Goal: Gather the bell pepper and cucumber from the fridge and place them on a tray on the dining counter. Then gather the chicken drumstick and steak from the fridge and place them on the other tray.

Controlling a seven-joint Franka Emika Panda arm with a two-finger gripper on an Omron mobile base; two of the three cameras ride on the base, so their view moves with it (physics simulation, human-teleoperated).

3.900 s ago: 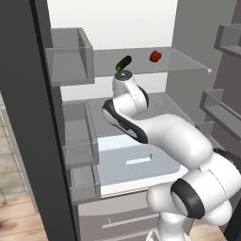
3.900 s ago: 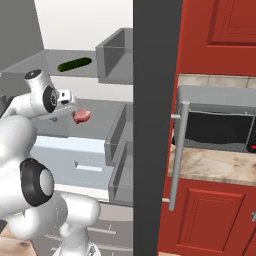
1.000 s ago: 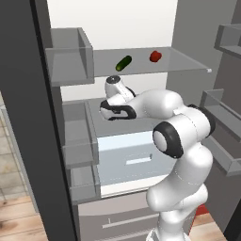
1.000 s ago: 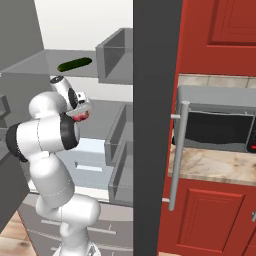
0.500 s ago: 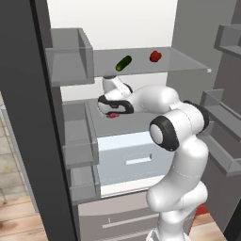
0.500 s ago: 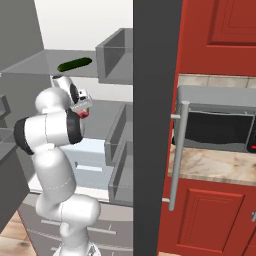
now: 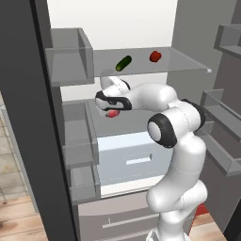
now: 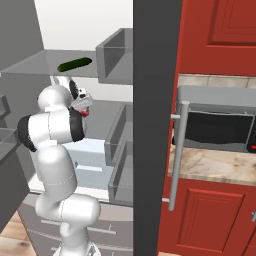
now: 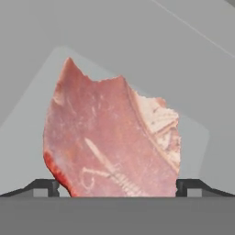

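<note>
The fridge stands open in front of me. On its top glass shelf lie the dark green cucumber and, to its right, the red bell pepper. One shelf lower rests the pinkish-red steak. My gripper has reached in at that shelf and is open. In the hand view its fingertips stand wide on either side of the steak's near edge, apart from it.
Grey door bins hang on the left door and more bins on the right. A pale drawer sits under the arm. Right of the dark fridge door edge are red cabinets, a black oven and a beige counter.
The hand has pushed further in and to the left along the middle shelf, closing in on the steak. The jaws stayed open; the foods have not moved.
</note>
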